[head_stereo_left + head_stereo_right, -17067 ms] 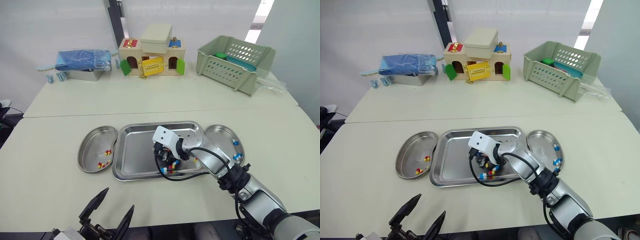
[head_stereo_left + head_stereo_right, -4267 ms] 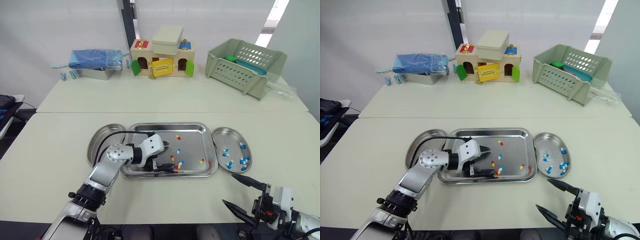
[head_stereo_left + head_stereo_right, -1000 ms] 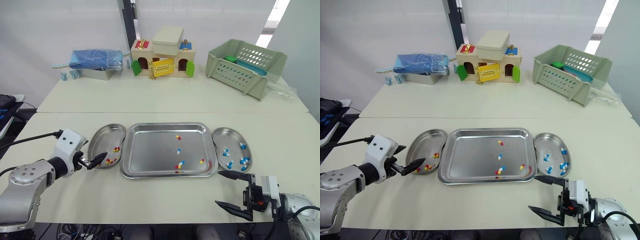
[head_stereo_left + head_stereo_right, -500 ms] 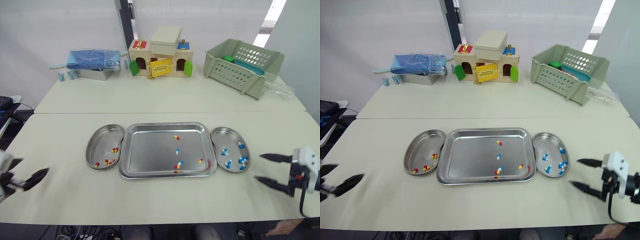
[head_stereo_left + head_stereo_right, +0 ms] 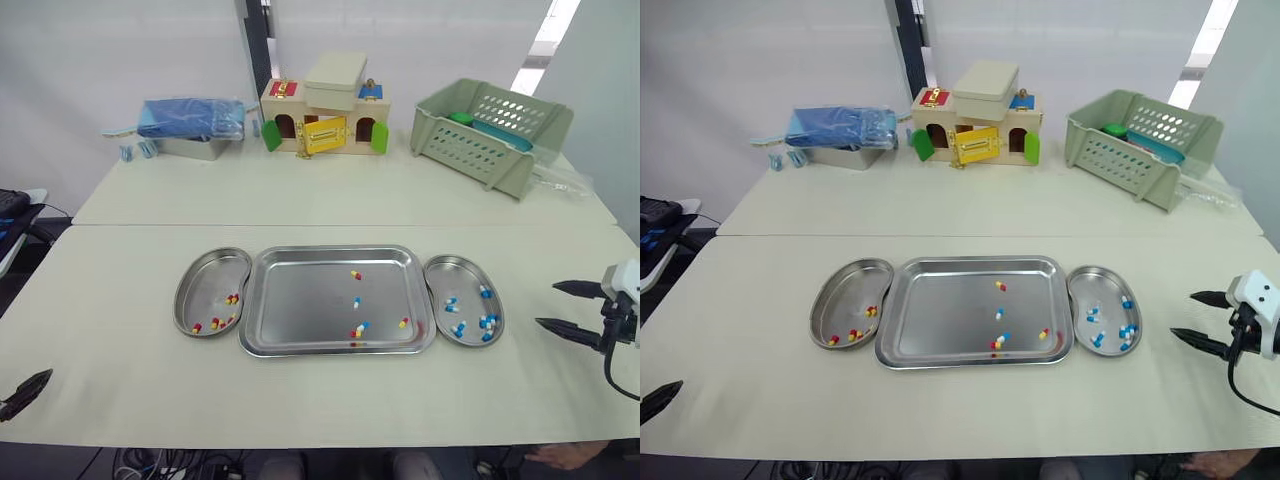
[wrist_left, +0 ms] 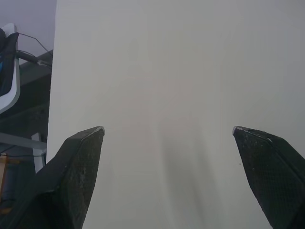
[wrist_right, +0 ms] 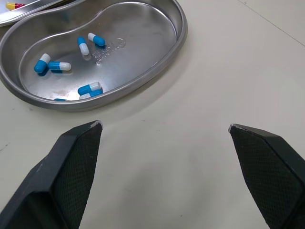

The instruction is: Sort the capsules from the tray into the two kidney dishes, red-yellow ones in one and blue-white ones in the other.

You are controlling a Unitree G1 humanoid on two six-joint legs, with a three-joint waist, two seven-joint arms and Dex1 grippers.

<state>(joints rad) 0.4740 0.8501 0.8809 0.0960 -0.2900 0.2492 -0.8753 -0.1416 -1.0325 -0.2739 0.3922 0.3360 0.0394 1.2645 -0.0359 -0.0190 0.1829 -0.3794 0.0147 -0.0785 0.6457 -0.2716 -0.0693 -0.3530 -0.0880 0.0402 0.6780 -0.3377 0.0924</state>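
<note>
Now: steel tray (image 5: 300,300) at centre of the table (image 5: 300,190), a handful of loose capsules (image 5: 357,329) in its right half, both colours mixed. Left kidney dish (image 5: 205,280) just beside the tray at 9 o'clock, holding red-yellow capsules (image 5: 231,298); right kidney dish (image 5: 463,275) just beside it at 3 o'clock, holding blue-white capsules (image 5: 486,321). Right gripper (image 5: 547,304) over bare table at 3 o'clock beyond that dish, apart from it, fingers spread wide, nothing between them. Left gripper (image 6: 167,129) far out at 8 o'clock, near the table's front edge — fingers likewise wide apart, empty
</note>
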